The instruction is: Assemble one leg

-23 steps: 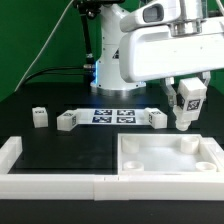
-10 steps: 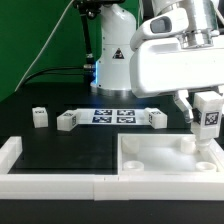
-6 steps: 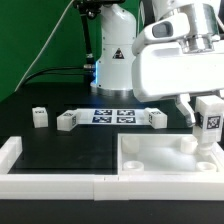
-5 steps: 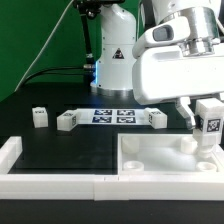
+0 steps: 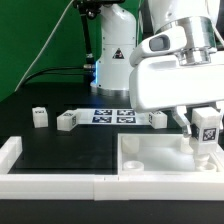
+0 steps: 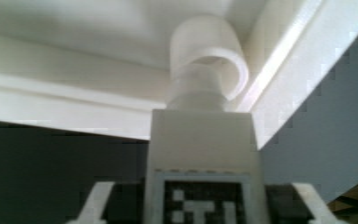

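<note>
My gripper [image 5: 205, 135] is shut on a white leg [image 5: 205, 130] with a black-and-white tag facing out. It holds the leg upright at the near corner, on the exterior view's right, of the large white tray-like top [image 5: 150, 162], its lower end down at the round corner socket there. In the wrist view the held leg [image 6: 204, 140] points straight at that round socket [image 6: 208, 62], with my fingers [image 6: 105, 200] on both sides of its tagged face. Three more legs lie on the table: one [image 5: 39, 117], a second [image 5: 66, 121], a third [image 5: 157, 118].
The marker board [image 5: 112, 116] lies between the loose legs, in front of the robot base [image 5: 112, 60]. A white rail [image 5: 50, 182] runs along the front, with a raised end block [image 5: 8, 152] at the exterior view's left.
The gripper carried the leg toward the exterior view's right, over the top's near corner, then lowered it toward the corner socket.
</note>
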